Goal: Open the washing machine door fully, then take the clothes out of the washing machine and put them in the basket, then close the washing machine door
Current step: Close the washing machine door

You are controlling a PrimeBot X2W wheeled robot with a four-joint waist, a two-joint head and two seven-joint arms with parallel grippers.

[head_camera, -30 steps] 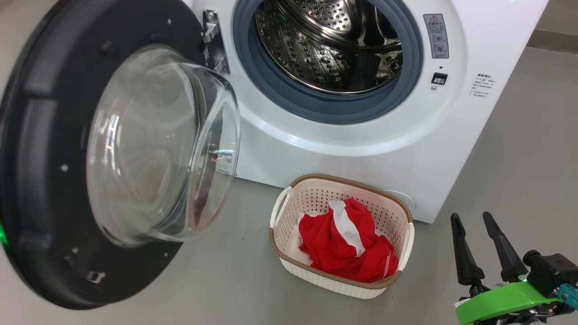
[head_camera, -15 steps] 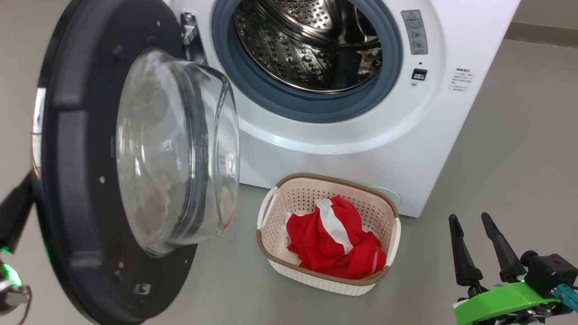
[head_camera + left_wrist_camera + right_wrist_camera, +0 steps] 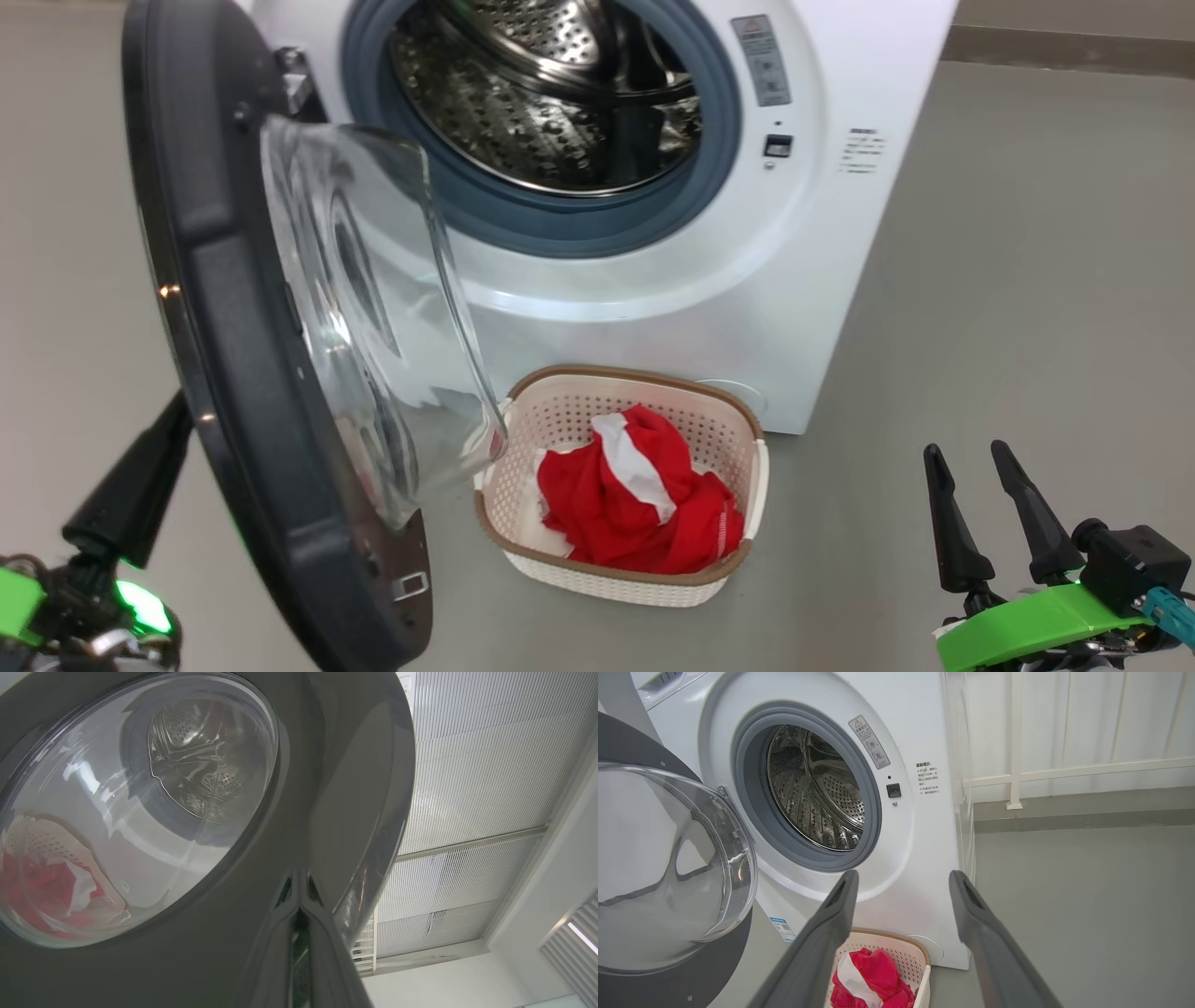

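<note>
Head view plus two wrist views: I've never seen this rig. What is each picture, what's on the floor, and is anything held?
The wide picture is from the robot's head camera: a washing machine with its door swung out and a drum that looks empty. On the floor stands a basket holding red clothes. The other two are from cameras on each wrist. The left gripper, shut, is at the door's outer side; the right gripper is open and empty.

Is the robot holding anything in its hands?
Nothing is held. The right gripper is open and empty. The left gripper is shut, its tips against the door's outer face, not gripping it.
</note>
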